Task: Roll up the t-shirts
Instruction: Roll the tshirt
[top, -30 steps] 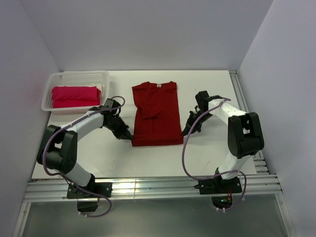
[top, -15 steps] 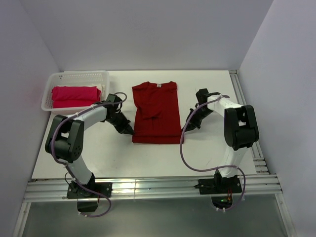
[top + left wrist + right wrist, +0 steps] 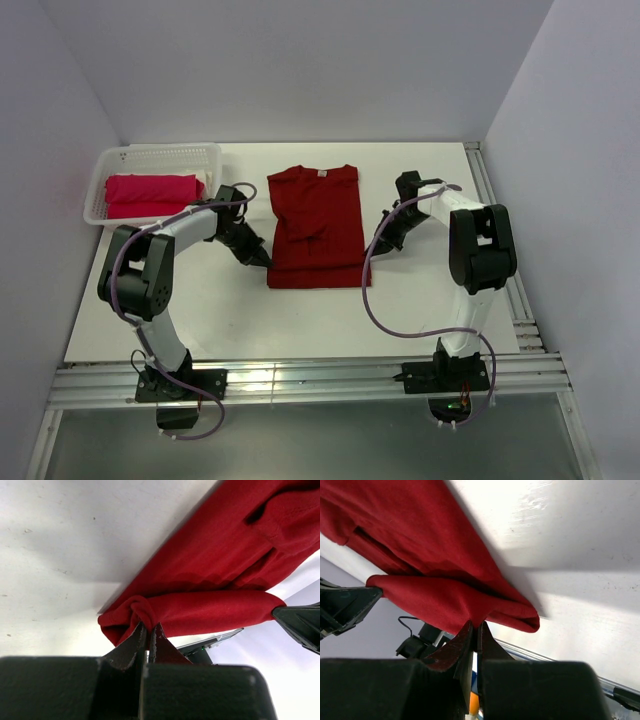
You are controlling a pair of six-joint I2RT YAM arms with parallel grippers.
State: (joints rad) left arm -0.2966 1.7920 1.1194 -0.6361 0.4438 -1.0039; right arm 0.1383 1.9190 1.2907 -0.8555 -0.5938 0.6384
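Note:
The dark crimson t-shirt [image 3: 318, 225] lies folded into a long strip in the middle of the table, collar at the far end. Its near hem is turned over into a thick fold. My left gripper [image 3: 262, 262] is shut on the fold's left corner; in the left wrist view the cloth [image 3: 220, 565] bunches between the closed tips [image 3: 148, 628]. My right gripper [image 3: 378, 247] pinches the right corner; in the right wrist view the red fold [image 3: 420, 545] rises from its tips [image 3: 475, 626]. The brighter pinkish-red t-shirt [image 3: 150, 195] lies folded in the basket.
The white lattice basket [image 3: 160, 150] stands at the far left corner of the table. A metal rail [image 3: 495, 200] runs along the table's right edge. Pale grey walls close in the back and both sides. Cables loop off both arms.
Both grippers have moved away from the arm bases with the near hem in their grip. The hem has folded over and the shirt's visible length has shortened.

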